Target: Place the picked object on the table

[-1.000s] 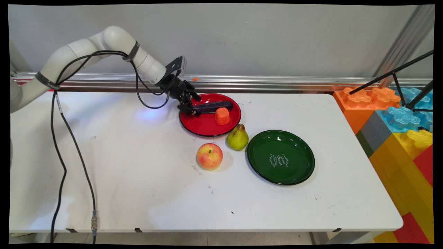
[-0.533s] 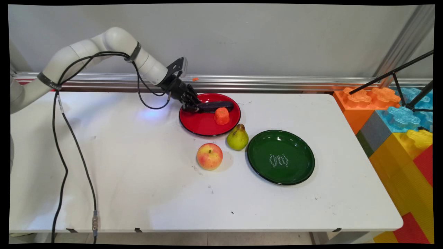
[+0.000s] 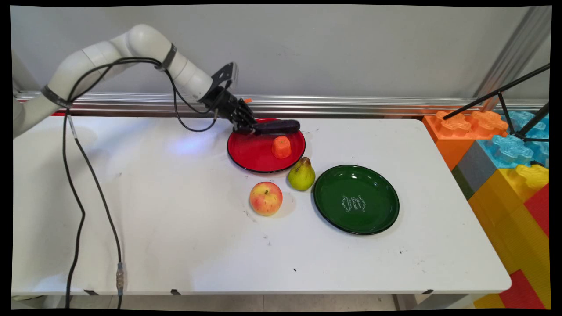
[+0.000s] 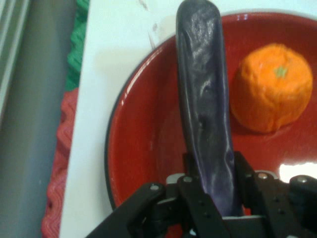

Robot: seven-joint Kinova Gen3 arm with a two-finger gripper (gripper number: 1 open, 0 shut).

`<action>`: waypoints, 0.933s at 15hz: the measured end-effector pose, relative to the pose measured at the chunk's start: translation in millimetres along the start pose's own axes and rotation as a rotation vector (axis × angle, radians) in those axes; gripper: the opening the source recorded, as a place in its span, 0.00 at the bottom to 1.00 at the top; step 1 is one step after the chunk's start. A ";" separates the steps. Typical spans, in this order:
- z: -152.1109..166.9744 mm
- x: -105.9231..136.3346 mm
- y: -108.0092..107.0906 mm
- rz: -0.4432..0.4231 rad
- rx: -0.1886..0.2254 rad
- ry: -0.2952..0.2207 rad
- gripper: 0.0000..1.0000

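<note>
The black two-finger tool (image 3: pixel 251 127) was clamped on one end of a long, dark purple, glossy eggplant-shaped piece (image 3: pixel 277 127), which hung just above the far part of the shallow red enamel plate (image 3: pixel 252 160), pointing away from the arm and roughly level.

By its sheen and the faint dents along it, the purple piece looked like a light, hollow plastic model: probably smooth and a little slippery, stiff enough to stay straight when held by the tip. Gripped so far from its middle, it would likely tend to swing or twist; a hold nearer the centre would seem steadier.

The main view showed the wider layout: a small orange ridged fruit model (image 3: pixel 281 147) sitting on the red plate, a green-yellow pear (image 3: pixel 301 174) touching or just beside the plate's near rim, a red-yellow apple (image 3: pixel 265 198) close by, and an empty dark green plate (image 3: pixel 356 199) on the white surface (image 3: pixel 175 219).

The hand view alone showed the fingers (image 4: pixel 247 171) pressing either side of the purple piece (image 4: pixel 204 99), with the orange fruit (image 4: pixel 272 88) apart from it.
</note>
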 end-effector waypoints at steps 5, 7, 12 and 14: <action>-44.3 28.1 13.6 -0.047 0.047 0.023 0.00; -67.4 45.8 23.3 -0.066 0.063 0.042 0.00; -106.9 82.4 55.3 -0.114 0.061 0.083 0.00; -116.9 92.2 71.5 -0.140 0.051 0.091 0.00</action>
